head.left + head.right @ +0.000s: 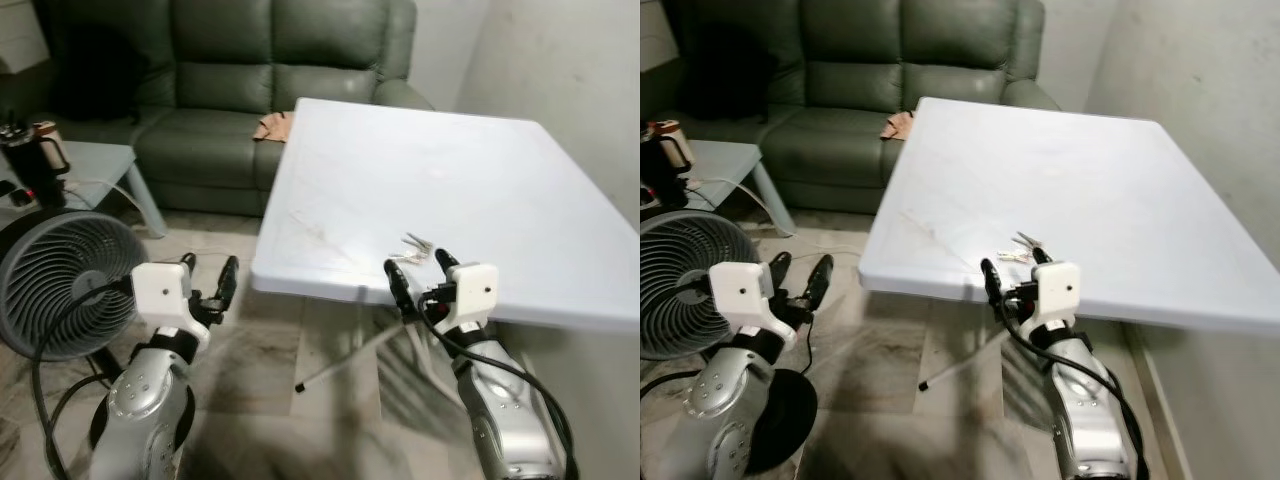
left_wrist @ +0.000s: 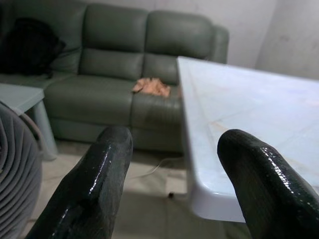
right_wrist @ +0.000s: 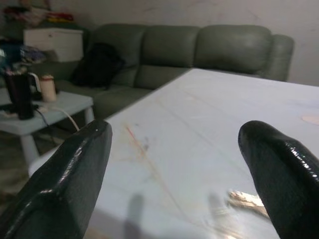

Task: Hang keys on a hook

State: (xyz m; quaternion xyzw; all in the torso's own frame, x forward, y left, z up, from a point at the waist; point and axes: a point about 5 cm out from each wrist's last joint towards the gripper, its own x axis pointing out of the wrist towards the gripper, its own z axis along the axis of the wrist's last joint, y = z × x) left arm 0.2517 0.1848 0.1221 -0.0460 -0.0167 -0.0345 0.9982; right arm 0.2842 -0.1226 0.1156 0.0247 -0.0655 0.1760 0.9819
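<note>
keys (image 1: pixel 412 249): lying flat on the white tabletop (image 1: pixel 480 180), close to its near edge, nothing gripping them

right gripper (image 1: pixel 419 268): your right one sits at the tabletop's near edge, fingers spread wide, tips just short of the keys; in the right wrist view the keys (image 3: pixel 246 200) show up between the two fingers, closer to one of them

left gripper (image 1: pixel 208 277): off past the tabletop's left corner, over the floor, fingers apart and holding nothing

sofa (image 1: pixel 250 90): green, behind the tabletop's far left side, with an orange-ish cloth (image 1: pixel 271 127) on the seat right by the tabletop's far corner

fan (image 1: pixel 62 282): grey floor fan, well left of the tabletop, next to your left arm

side table (image 1: pixel 100 165): in front of the sofa's left end, has a dark mug (image 1: pixel 32 155) on it
</note>
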